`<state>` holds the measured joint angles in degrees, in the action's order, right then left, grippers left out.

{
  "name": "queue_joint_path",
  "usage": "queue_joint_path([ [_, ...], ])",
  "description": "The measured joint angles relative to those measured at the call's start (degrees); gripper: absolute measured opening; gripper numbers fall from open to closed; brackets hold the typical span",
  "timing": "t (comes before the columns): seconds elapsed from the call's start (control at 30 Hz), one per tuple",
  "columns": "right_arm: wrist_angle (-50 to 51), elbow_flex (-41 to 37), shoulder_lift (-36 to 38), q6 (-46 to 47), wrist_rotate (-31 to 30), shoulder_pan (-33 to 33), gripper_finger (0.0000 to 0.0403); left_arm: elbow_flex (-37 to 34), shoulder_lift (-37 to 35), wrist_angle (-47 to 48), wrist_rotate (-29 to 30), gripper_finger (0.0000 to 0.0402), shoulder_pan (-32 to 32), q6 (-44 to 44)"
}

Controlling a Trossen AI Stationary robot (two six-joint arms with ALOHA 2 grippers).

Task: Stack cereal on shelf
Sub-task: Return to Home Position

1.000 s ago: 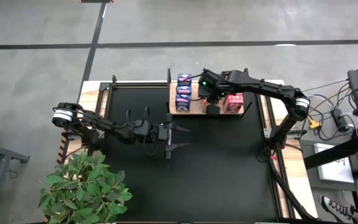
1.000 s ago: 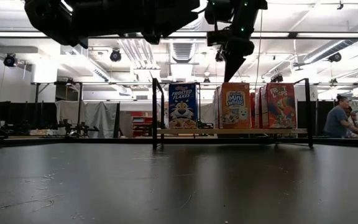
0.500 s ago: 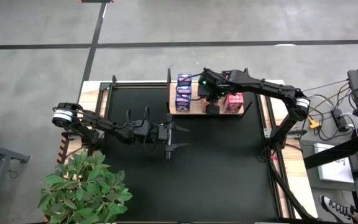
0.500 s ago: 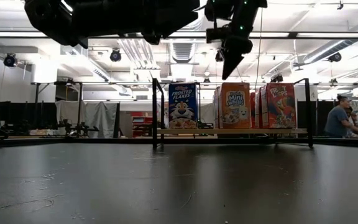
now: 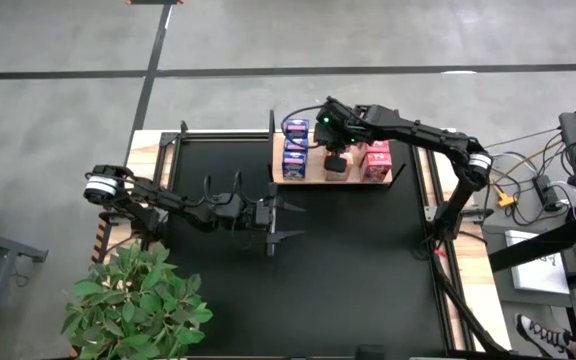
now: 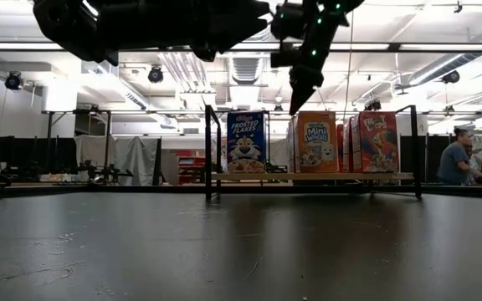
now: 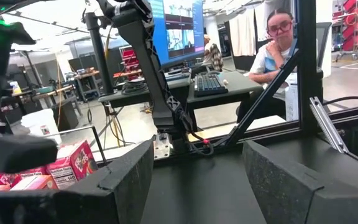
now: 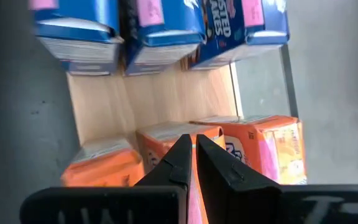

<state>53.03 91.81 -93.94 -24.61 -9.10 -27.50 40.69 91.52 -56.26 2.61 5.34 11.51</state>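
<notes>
Shifted since a moment ago, my right gripper (image 8: pixel 191 140) hovers above the shelf (image 5: pixel 314 168), fingers pinched together and holding nothing. On this wooden board stand three blue cereal boxes (image 8: pixel 160 25), three orange boxes (image 8: pixel 263 146) and red-pink boxes (image 5: pixel 377 160). Box fronts read "Frosted Flakes" and "Mini Wheats". My left gripper (image 5: pixel 293 222) waits over the tabletop (image 5: pixel 348 270), fingers spread wide.
</notes>
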Motion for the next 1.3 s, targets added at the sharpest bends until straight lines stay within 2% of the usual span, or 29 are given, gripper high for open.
queue_joint_path([
  [0.3,-1.97,0.09,-3.11,0.58,-0.09,-0.89,0.0013,0.00,0.01,0.77,0.00,0.0231,0.00,0.02],
  [0.67,-0.82,-0.09,1.13,2.99,0.01,-0.90,0.0013,0.00,0.01,0.69,0.01,0.0231,0.00,0.02],
  [1.03,-1.43,-0.21,1.79,2.68,0.57,-0.61,0.0013,0.00,-0.02,0.99,0.00,0.0231,0.16,0.00],
  [1.17,-4.05,-0.76,5.95,3.04,6.88,1.11,0.0010,-0.02,-3.46,10.08,-0.15,0.0231,0.35,0.08],
  [1.3,-10.97,-5.34,11.84,3.12,12.73,3.36,0.0009,0.00,-10.25,22.03,-0.17,0.0231,0.35,0.22],
])
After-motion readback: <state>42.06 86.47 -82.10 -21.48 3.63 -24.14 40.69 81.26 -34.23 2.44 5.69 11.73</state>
